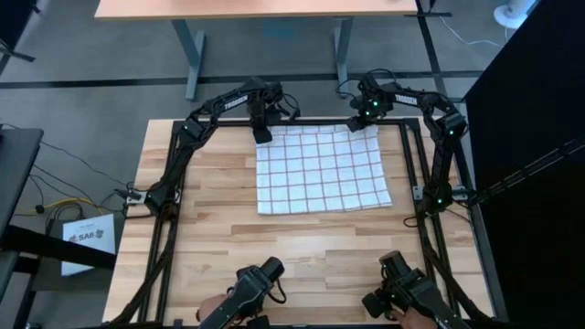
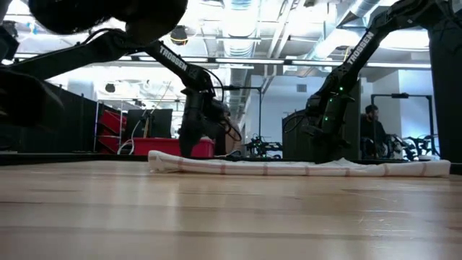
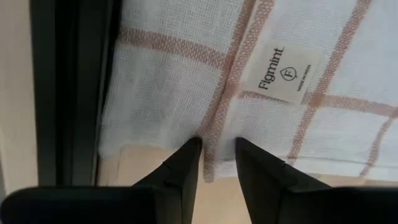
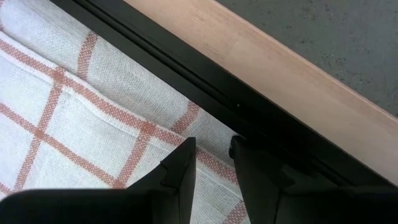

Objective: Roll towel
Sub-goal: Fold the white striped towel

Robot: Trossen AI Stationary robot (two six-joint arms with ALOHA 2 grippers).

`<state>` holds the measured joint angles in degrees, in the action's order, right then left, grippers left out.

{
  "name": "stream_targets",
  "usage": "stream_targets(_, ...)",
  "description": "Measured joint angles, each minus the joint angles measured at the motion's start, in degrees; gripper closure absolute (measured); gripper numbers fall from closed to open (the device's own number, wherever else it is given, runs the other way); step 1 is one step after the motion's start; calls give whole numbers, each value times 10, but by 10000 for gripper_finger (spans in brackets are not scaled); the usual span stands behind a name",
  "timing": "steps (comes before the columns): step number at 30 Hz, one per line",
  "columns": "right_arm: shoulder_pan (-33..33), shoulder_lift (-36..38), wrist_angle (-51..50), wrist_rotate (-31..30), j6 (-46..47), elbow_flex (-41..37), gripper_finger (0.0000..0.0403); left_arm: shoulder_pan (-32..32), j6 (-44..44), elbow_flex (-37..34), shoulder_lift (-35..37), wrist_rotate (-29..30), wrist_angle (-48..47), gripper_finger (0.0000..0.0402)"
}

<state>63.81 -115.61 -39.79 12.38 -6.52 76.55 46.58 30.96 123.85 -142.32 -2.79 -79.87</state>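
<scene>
You've got the towel [image 1: 322, 170] flat, upper centre of the high view. Left gripper [image 1: 263, 133] is open at its upper-left corner, right gripper [image 1: 364, 124] at its upper-right corner.

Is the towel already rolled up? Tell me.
No: in the high view the towel lies spread flat on the table, with the left gripper and right gripper at its far corners.
</scene>
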Motion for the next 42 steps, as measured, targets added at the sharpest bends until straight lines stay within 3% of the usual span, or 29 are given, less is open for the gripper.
stream_targets(14,0,0,-1,2,0,0,305,3,-38,10,-2,69,-28,311)
stream_targets(28,0,0,-1,2,0,0,305,1,-54,9,9,28,-24,327)
stream_targets(36,0,0,1,2,0,0,305,0,-52,9,9,4,-39,392)
stream_targets(42,0,0,2,2,0,-1,305,-3,-55,9,15,3,-58,400)
